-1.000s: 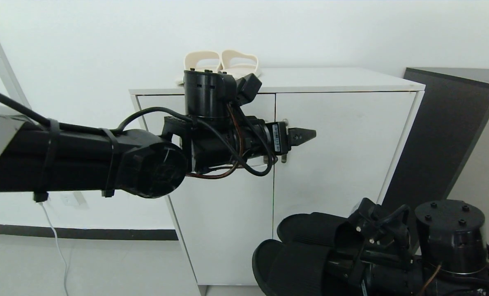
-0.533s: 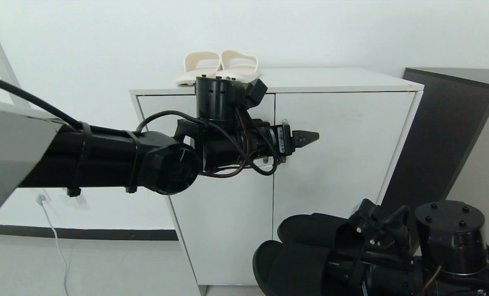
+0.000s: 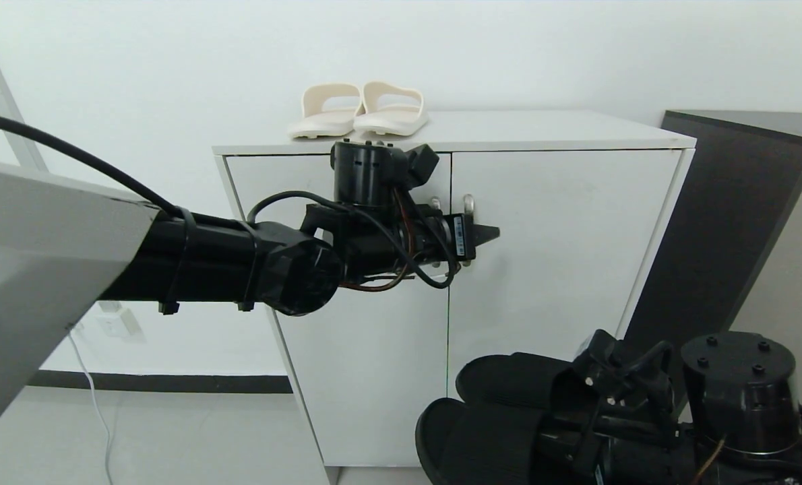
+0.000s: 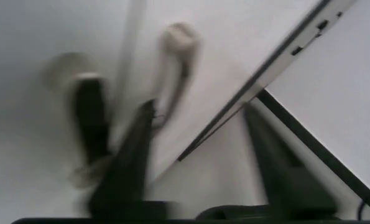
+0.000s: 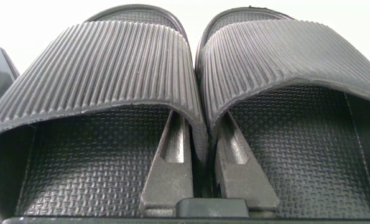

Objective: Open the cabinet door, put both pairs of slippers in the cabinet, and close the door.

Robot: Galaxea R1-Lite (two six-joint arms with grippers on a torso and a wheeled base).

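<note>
The white cabinet has both doors closed, with two small metal handles at the centre seam. My left gripper is level with the handles and just in front of the right door. In the blurred left wrist view its fingers stand a little apart, open, close to a handle. A cream pair of slippers rests on the cabinet top. My right gripper hangs low at the right. It is shut on the black slippers, pinching their inner edges together.
A dark grey cabinet stands against the white cabinet's right side. A white wall is behind, with a socket and cable at lower left. Light floor lies left of the cabinet.
My left arm has stretched forward and dropped slightly, bringing its gripper closer to the door handles and uncovering the cream slippers. The right arm with the black slippers has stayed put.
</note>
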